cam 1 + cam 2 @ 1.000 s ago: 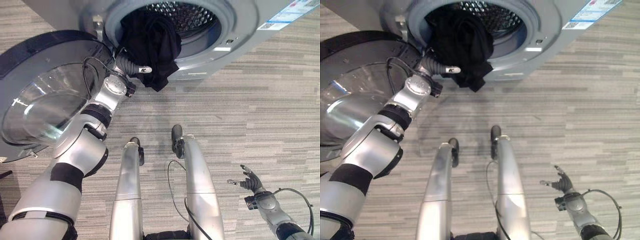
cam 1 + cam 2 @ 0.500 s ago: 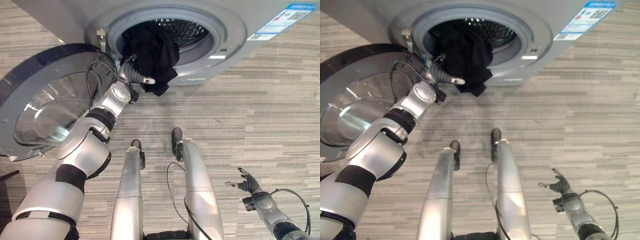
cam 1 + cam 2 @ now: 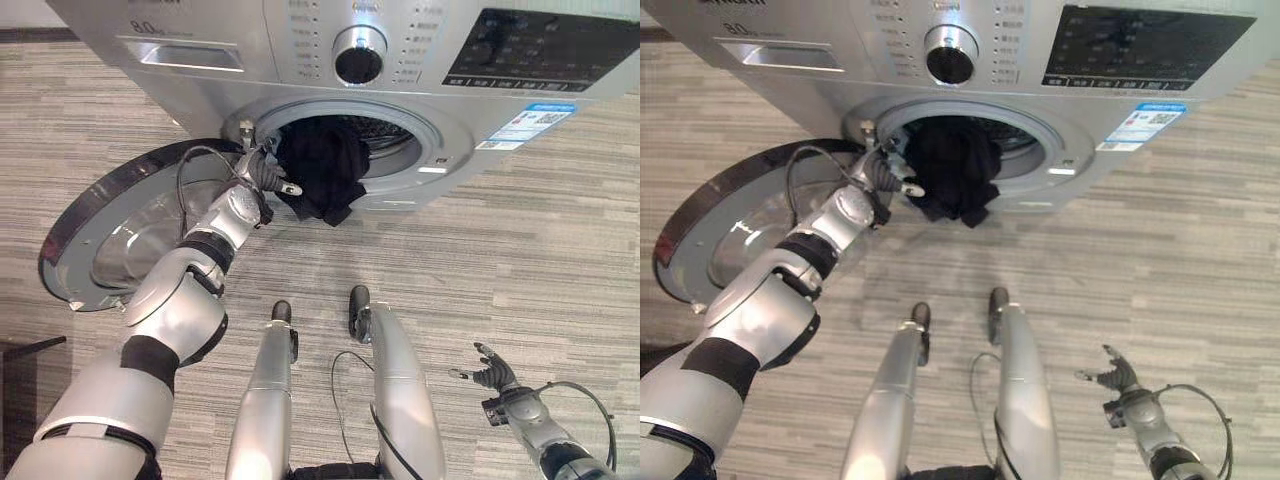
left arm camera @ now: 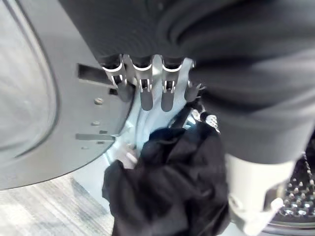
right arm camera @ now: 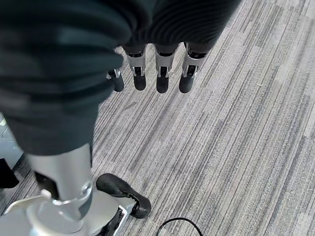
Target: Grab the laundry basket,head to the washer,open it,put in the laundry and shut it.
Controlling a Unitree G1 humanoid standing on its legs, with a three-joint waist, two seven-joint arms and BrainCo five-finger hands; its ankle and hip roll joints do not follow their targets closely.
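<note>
The silver washer (image 3: 250,70) stands with its round door (image 3: 120,235) swung wide to the left. A black garment (image 3: 325,180) lies in the drum mouth and droops over the lower lip. My left hand (image 3: 265,172) is at the left rim of the opening, against the garment's edge. In the left wrist view its fingers (image 4: 147,88) are straight, the thumb is spread, and the black cloth (image 4: 167,191) bunches just past them. My right hand (image 3: 493,375) hangs low on the right above the carpet, its fingers (image 5: 162,73) relaxed and empty.
The open door takes up the floor left of the washer. A control knob (image 3: 359,55) and a detergent drawer (image 3: 180,55) sit on the front panel. Striped grey carpet (image 3: 540,250) stretches to the right. A dark object (image 3: 20,350) lies at the lower left.
The camera has tilted up, bringing the washer's control panel into view. My left hand has stayed at the garment by the opening's rim. The right hand has barely moved.
</note>
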